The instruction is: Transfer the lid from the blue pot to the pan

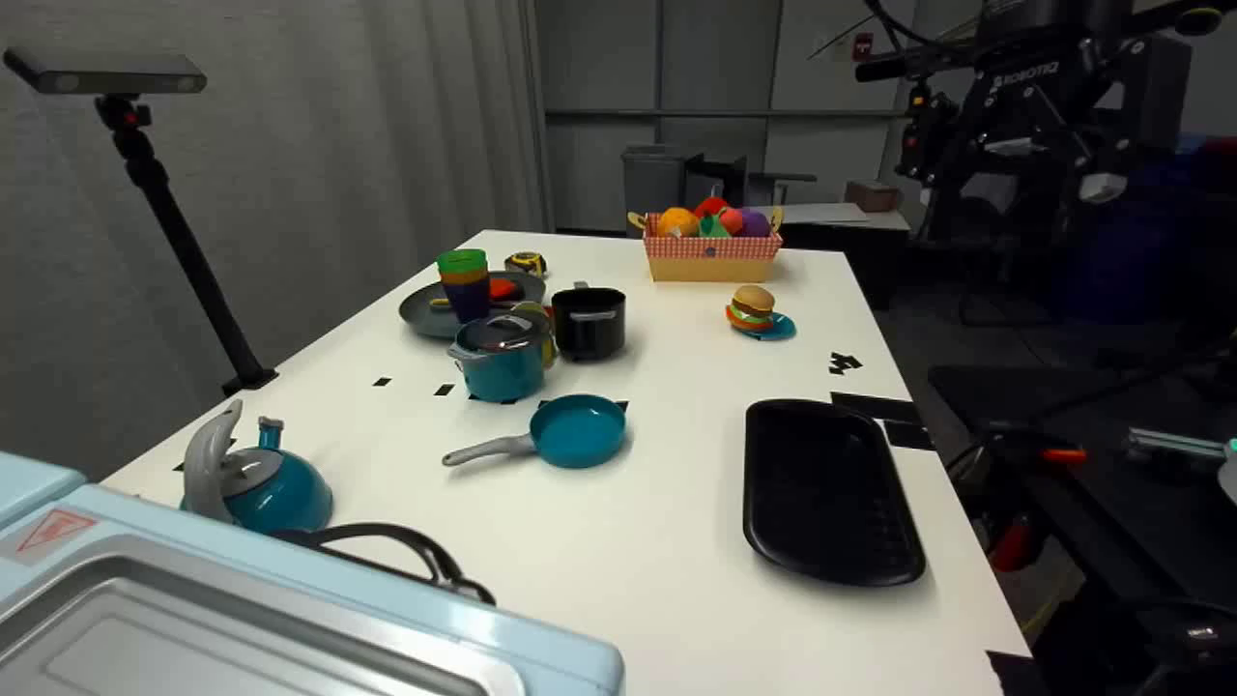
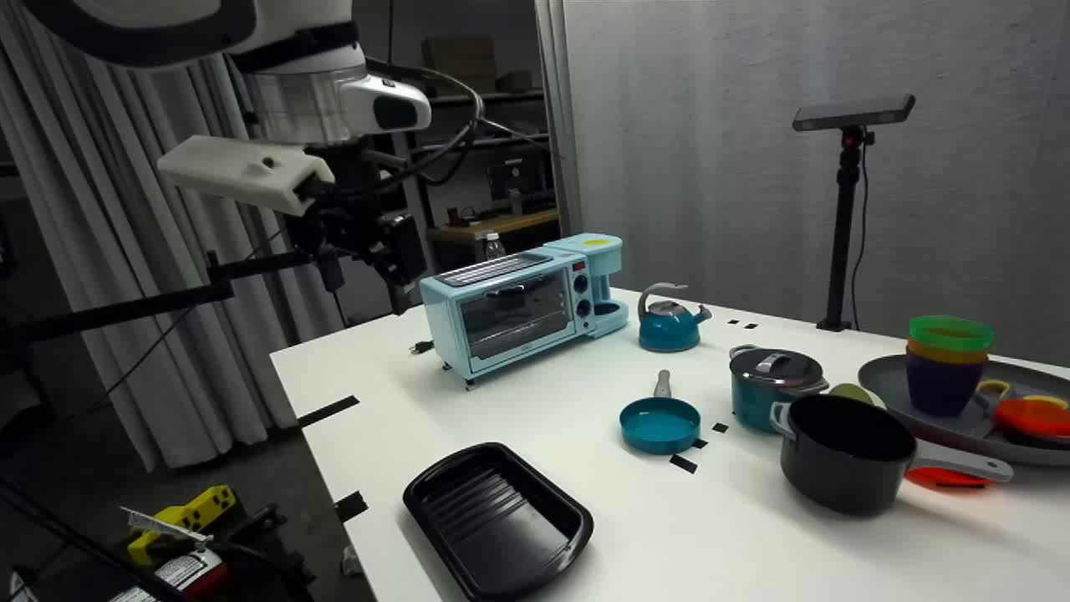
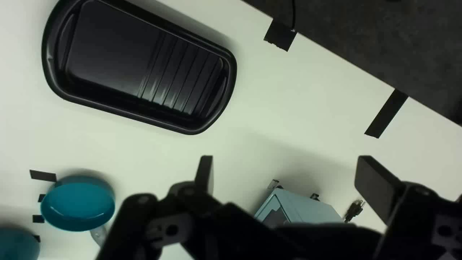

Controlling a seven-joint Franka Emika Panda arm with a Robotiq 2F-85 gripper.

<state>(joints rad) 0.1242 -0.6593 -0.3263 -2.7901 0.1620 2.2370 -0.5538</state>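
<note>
The dark grey lid [image 1: 504, 331] [image 2: 777, 365] sits on the blue pot [image 1: 503, 375] [image 2: 755, 403] in both exterior views. The pan [image 1: 578, 431] [image 2: 659, 425] lies on the table beside the pot, its grey handle pointing away from the black tray. The wrist view shows the pan [image 3: 77, 206] at the left and a cut-off part of the blue pot [image 3: 16, 243] at the lower left corner; the lid is out of view there. My gripper [image 3: 285, 159] is open and empty, high above the table near the toaster oven, apart from lid, pot and pan.
The black tray [image 1: 826, 493] lies near the table edge. A light blue toaster oven [image 2: 518, 313] stands below my gripper, with a blue kettle [image 2: 669, 324] beside it. A black pot [image 2: 848, 451] and a grey plate with cups [image 2: 886, 380] stand close to the blue pot. A fruit basket [image 1: 713, 261] stands farther off.
</note>
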